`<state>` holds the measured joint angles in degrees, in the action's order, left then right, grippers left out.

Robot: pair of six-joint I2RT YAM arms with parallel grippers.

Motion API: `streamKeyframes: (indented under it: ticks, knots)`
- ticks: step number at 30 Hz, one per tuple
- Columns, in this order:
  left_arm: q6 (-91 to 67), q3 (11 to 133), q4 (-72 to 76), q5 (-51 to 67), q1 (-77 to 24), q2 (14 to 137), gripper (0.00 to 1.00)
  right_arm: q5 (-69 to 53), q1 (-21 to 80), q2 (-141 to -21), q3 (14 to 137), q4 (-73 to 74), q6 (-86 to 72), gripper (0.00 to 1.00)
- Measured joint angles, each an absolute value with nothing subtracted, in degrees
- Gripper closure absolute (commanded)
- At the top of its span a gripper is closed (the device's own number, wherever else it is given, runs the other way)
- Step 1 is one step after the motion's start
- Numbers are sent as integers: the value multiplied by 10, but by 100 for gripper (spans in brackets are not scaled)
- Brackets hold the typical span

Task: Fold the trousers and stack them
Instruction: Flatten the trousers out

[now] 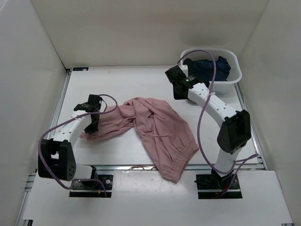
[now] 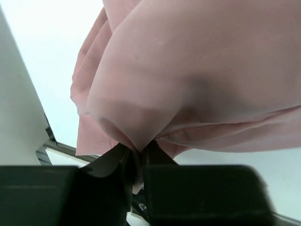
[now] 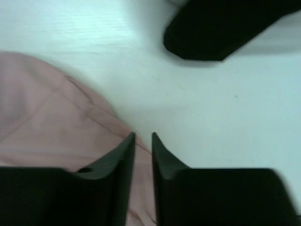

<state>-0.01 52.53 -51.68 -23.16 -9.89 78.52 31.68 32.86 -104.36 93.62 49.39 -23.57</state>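
The dusty-pink trousers [image 1: 160, 127] lie crumpled across the middle of the table, with the waistband toward the front edge. My left gripper [image 1: 91, 125] is shut on the left end of a leg. In the left wrist view the fabric [image 2: 197, 70] bunches into the gripper [image 2: 140, 148] and rises as a fold. My right gripper [image 1: 178, 89] hovers beyond the trousers' far right edge, close to the basket. In the right wrist view the jaws of that gripper [image 3: 143, 136] stand almost together with nothing between them, over the edge of the pink fabric [image 3: 47, 117].
A white basket [image 1: 235, 75] at the back right holds a dark blue garment [image 1: 211, 68] and a black one [image 1: 188, 63]. A black shape [image 3: 211, 28] hangs over the basket's front rim ahead of the right gripper. White walls enclose the table on three sides.
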Motion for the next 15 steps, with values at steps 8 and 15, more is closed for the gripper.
streamKeyframes:
  ticks: [8,15]
  knots:
    - [0,526,-527,-236,-57,783,76,259,462,-865,795,469,-216,7]
    - [0,537,-525,-236,-16,835,77,146,709,-804,616,475,-224,4]
